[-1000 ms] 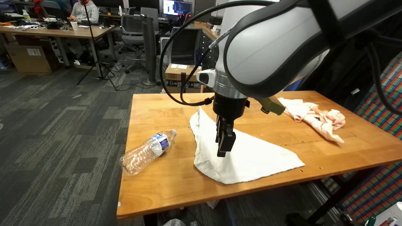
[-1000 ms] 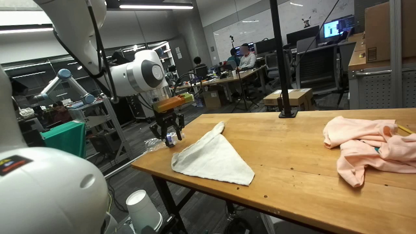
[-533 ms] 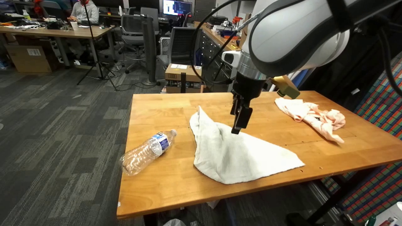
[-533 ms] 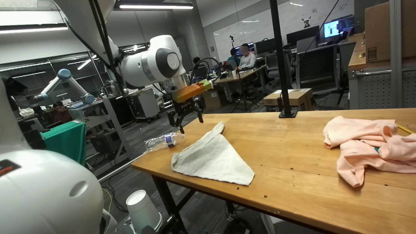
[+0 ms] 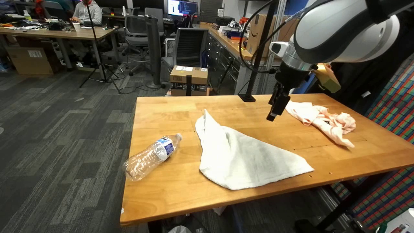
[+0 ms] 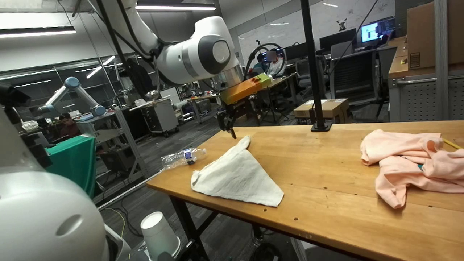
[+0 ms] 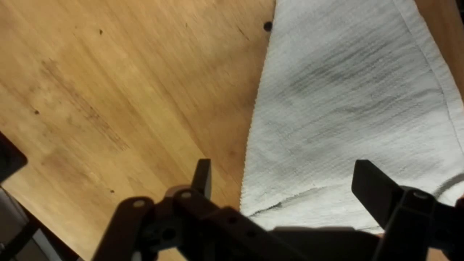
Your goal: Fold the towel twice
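Observation:
The white towel lies on the wooden table in a folded, roughly triangular shape, in both exterior views (image 5: pixel 252 158) (image 6: pixel 239 177). A raised fold runs along one side, ending in a narrow point. In the wrist view the towel (image 7: pixel 340 98) fills the right half, with a crease between the jaws. My gripper (image 5: pixel 273 116) is above the table, apart from the towel. It also shows in an exterior view (image 6: pixel 243 127), where one finger is partly hard to make out. In the wrist view the fingers of the gripper (image 7: pixel 282 166) are wide apart with nothing between them.
A clear plastic bottle (image 5: pixel 153 157) lies on its side near the table edge, also visible in an exterior view (image 6: pixel 183 158). A crumpled pink cloth (image 5: pixel 323 121) lies at the other end. A black pole (image 6: pixel 315 72) stands at the table's edge (image 5: pixel 181 210).
My gripper has risen off the towel and moved away from it, toward the pink cloth's side in an exterior view. The towel, bottle and pink cloth have not visibly moved.

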{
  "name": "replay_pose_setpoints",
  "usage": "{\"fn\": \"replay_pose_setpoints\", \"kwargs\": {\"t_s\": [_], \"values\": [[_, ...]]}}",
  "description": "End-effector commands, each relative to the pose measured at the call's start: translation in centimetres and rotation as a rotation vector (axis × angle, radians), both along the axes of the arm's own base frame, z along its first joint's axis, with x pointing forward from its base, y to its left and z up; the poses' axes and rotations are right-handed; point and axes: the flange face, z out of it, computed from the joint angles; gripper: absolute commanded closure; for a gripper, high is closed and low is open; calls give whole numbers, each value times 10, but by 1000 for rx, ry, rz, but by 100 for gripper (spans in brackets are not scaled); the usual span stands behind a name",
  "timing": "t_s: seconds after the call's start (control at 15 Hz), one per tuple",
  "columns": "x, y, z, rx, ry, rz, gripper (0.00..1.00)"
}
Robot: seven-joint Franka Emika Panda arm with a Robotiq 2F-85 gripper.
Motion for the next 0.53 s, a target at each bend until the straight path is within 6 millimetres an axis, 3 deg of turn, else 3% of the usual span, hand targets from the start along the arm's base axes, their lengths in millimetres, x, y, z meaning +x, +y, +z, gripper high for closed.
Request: {"fn": "replay_pose_setpoints", "kwargs": {"t_s": [0.0, 0.27, 0.47], "values": [[-11, -38, 5, 22, -15, -88, 0], [-27, -76, -4, 54, 25, -206, 0], [-47, -88, -10, 72, 31, -275, 0]]}}
